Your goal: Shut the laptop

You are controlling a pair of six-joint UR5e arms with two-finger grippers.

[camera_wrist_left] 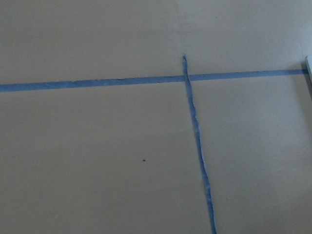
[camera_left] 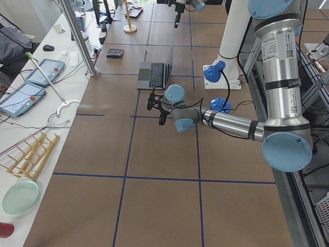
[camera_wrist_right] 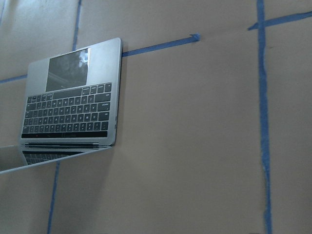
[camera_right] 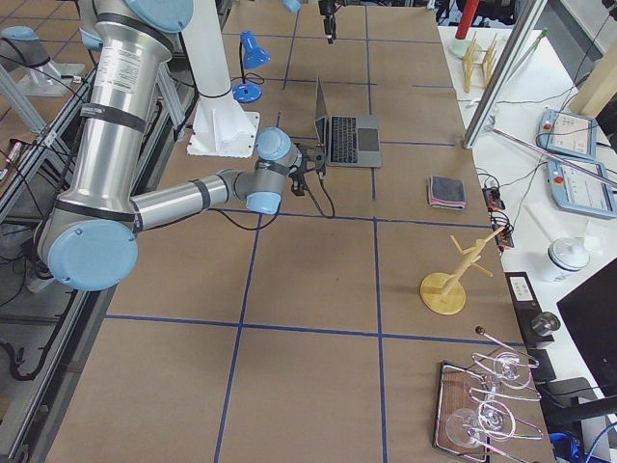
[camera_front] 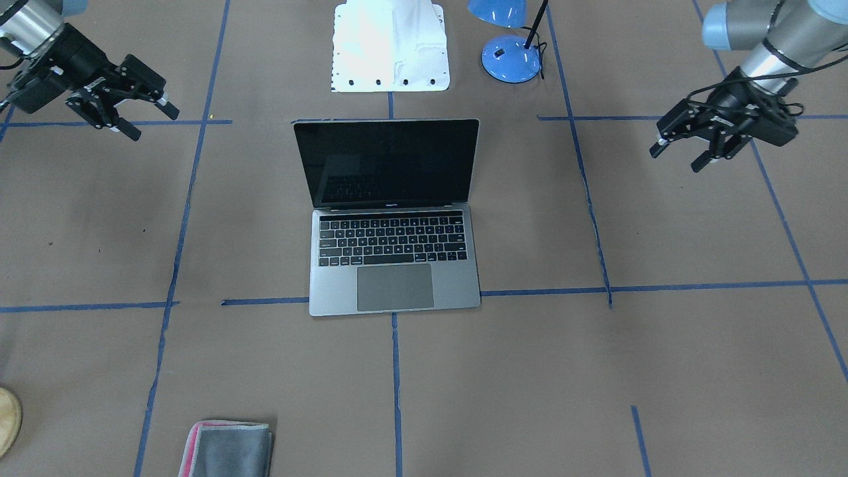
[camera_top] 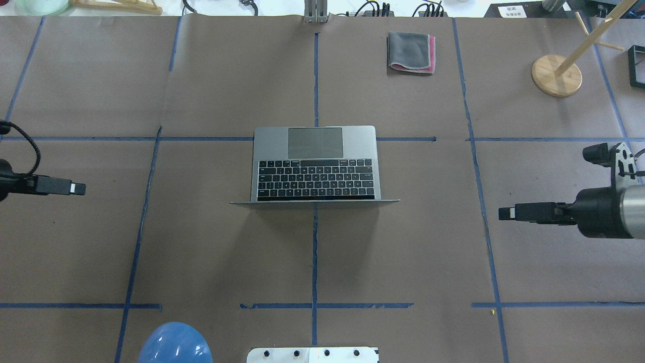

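The laptop (camera_front: 394, 218) stands open in the middle of the table, its black screen upright and dark, its keyboard and trackpad facing away from the robot. It also shows in the overhead view (camera_top: 315, 166) and the right wrist view (camera_wrist_right: 68, 112). My left gripper (camera_front: 677, 159) is open and empty, hovering well off to the laptop's side; in the overhead view (camera_top: 75, 189) it is at the left edge. My right gripper (camera_front: 154, 122) is open and empty, well off to the other side, at the right in the overhead view (camera_top: 506, 213). Neither touches the laptop.
A folded grey-pink cloth (camera_top: 410, 52) lies at the table's far edge. A wooden stand (camera_top: 557, 75) is at the far right. A blue desk lamp (camera_front: 510, 56) and the white robot base (camera_front: 391, 46) sit behind the laptop's lid. Blue tape lines cross the brown table cover.
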